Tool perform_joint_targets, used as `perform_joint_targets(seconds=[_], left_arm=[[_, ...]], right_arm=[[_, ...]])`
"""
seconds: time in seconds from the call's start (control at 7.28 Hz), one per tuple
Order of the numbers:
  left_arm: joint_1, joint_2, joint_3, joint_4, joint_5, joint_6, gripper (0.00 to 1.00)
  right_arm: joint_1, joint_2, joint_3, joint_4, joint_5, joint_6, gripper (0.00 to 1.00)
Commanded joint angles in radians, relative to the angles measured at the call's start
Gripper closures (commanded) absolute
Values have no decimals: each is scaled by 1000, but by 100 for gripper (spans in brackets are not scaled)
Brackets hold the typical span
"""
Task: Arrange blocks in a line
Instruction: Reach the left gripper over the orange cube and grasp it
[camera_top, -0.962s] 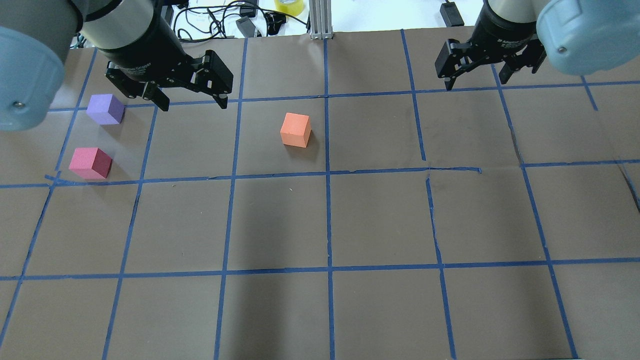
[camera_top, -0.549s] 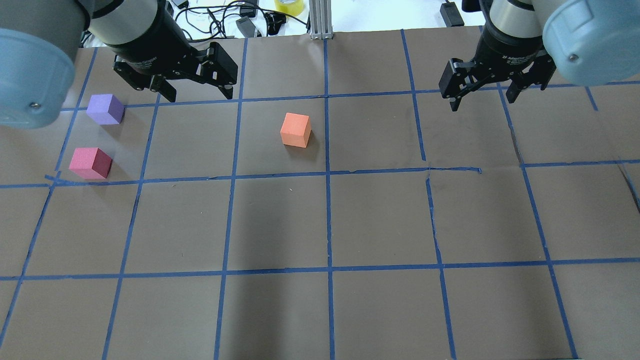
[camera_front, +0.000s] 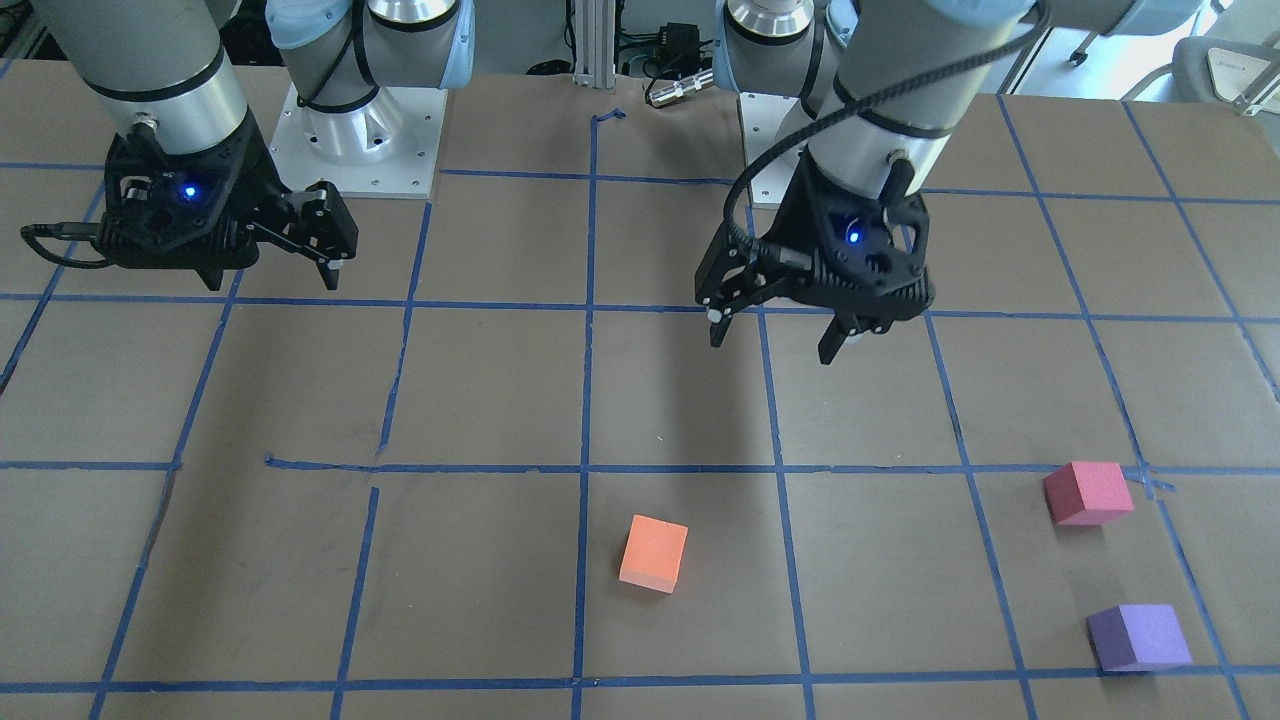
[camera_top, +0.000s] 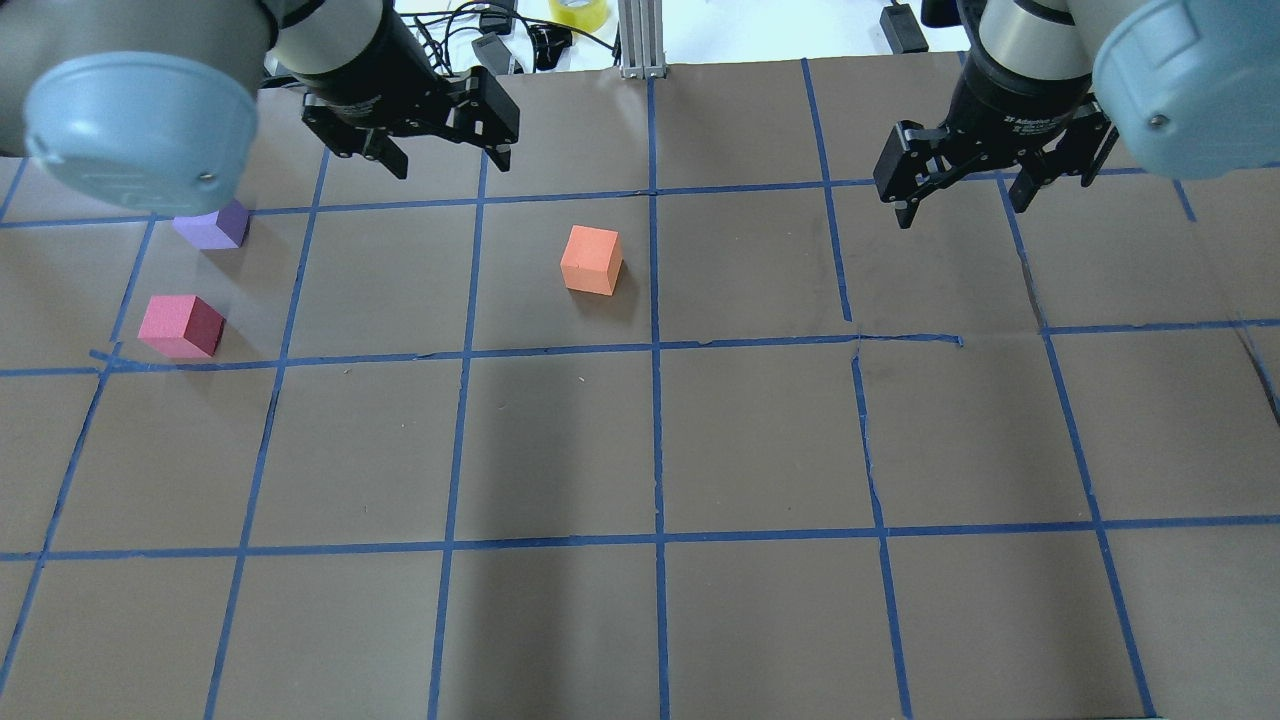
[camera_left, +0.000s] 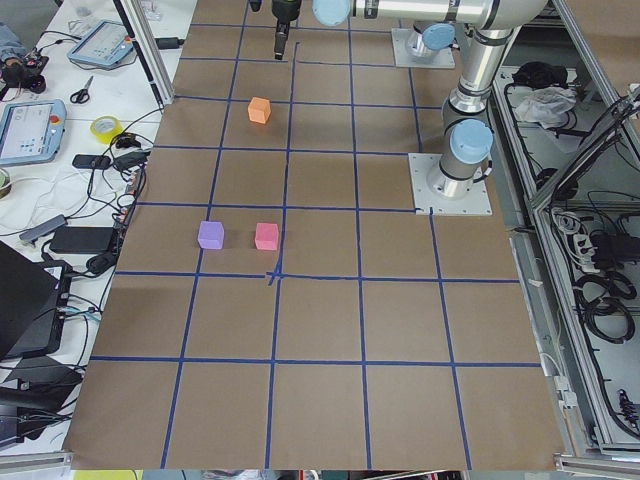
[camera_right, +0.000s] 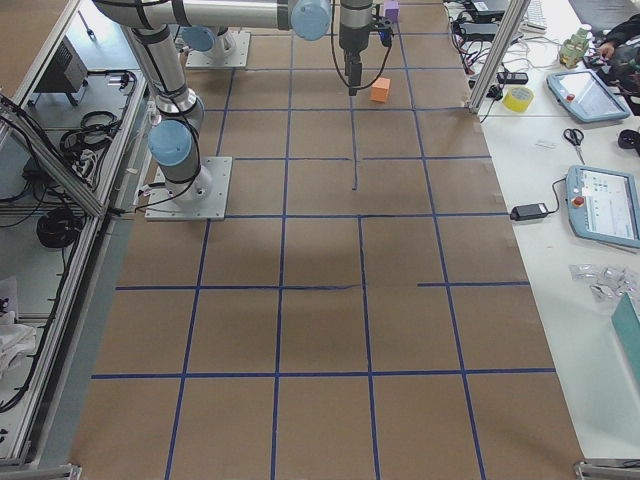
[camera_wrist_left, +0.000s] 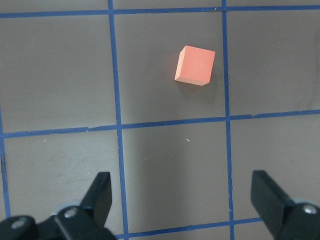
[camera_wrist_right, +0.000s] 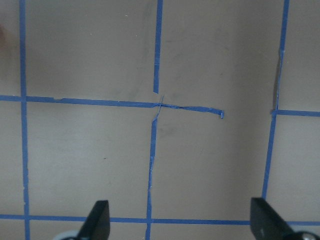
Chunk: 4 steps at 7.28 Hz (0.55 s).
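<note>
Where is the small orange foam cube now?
In the overhead view the small orange foam cube sits alone, just left of the central blue tape line, far right of the pinkish-red foam cube and the purple foam cube.

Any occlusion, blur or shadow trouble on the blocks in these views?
Overhead exterior: the left arm's elbow cap covers part of the purple block; orange block and pinkish-red block sharp, with soft shadows. Left wrist: orange block crisp, no glare. Exterior right: blocks too small to judge.
</note>
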Motion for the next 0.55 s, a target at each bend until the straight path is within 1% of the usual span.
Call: perform_joint_targets(seconds=[0.0,0.14,0.27,0.41], left_arm=[[-62,-209,2,177,-1,5,0],[-65,-281,2,283,-2,-7,0],[-78,-350,2,345,-7,3,0],[-78,-387,2,375,-4,8,0]], right_arm=[[22,-17,15,1,47,1,0],[22,-31,21,1,48,1,0],[22,-29,24,-1,48,-1,0],[21,-28,27,2,45,1,0]])
